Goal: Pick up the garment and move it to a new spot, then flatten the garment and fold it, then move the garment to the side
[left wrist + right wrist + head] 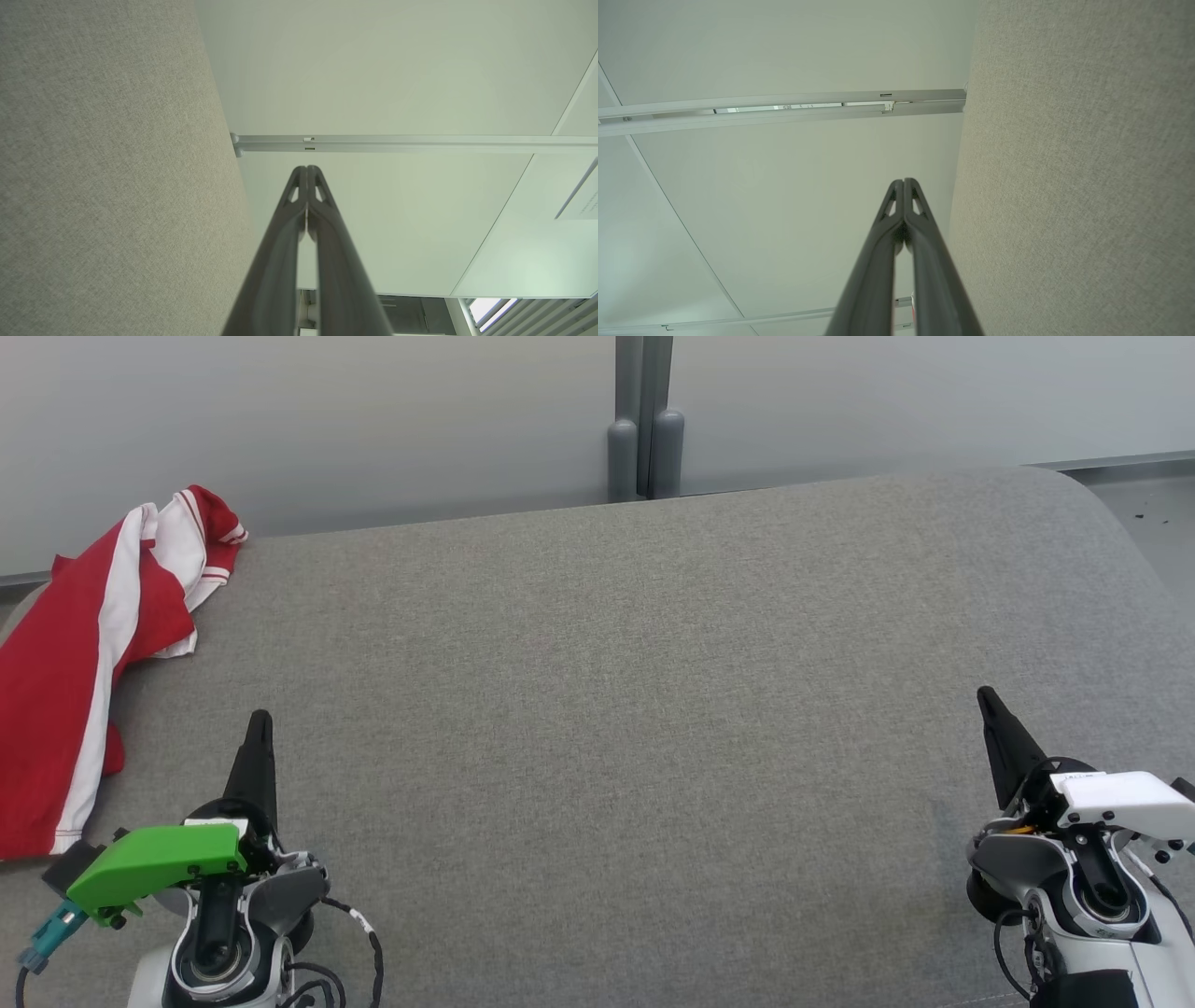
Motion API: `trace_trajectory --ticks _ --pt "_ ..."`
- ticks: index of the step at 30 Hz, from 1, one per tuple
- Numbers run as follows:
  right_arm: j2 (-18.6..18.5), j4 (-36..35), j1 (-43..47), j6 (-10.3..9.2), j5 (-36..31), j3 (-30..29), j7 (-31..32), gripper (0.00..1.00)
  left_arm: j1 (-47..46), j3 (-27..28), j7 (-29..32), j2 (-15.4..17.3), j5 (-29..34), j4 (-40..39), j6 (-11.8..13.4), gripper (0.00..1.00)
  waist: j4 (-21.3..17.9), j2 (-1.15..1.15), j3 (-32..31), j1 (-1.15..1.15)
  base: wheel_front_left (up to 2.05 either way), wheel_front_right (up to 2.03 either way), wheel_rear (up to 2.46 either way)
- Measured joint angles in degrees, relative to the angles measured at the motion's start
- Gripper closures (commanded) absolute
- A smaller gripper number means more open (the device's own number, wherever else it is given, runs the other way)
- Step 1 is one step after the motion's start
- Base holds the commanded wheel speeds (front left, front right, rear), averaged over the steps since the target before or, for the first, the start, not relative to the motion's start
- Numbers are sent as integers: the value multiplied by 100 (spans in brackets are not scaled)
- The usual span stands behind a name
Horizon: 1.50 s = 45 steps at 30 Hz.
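As seen from the head, shows a red garment (47,709) with white stripes bunched along the left edge of the gray fabric tabletop (607,709), stretching from the far-left corner toward the front. Finds the left end effector (260,717) near the front-left corner, just beside the garment's near end, dark fingers (280,261) clear of the cloth and aimed at the far edge. Places the right end effector (986,696) near the front-right corner, well apart from the garment, with the bare width of the tabletop between. Catches both clenched on nothing, tips pressed together in each wrist view. Marks the left wrist with a green cover (154,868), the right with a white cover (1125,798). Picks up, at the right margin of the left wrist view, a pale sheet (581,205) on the wall bearing lines of small print, too blurred to read.
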Motion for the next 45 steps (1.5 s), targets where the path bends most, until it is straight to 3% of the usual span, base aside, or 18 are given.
trace_trajectory --ticks 45 --pt "0 1 0 0 0 0 0 100 0 0 0 0 0 0 0 100 0 0 0 0 0 0 0"
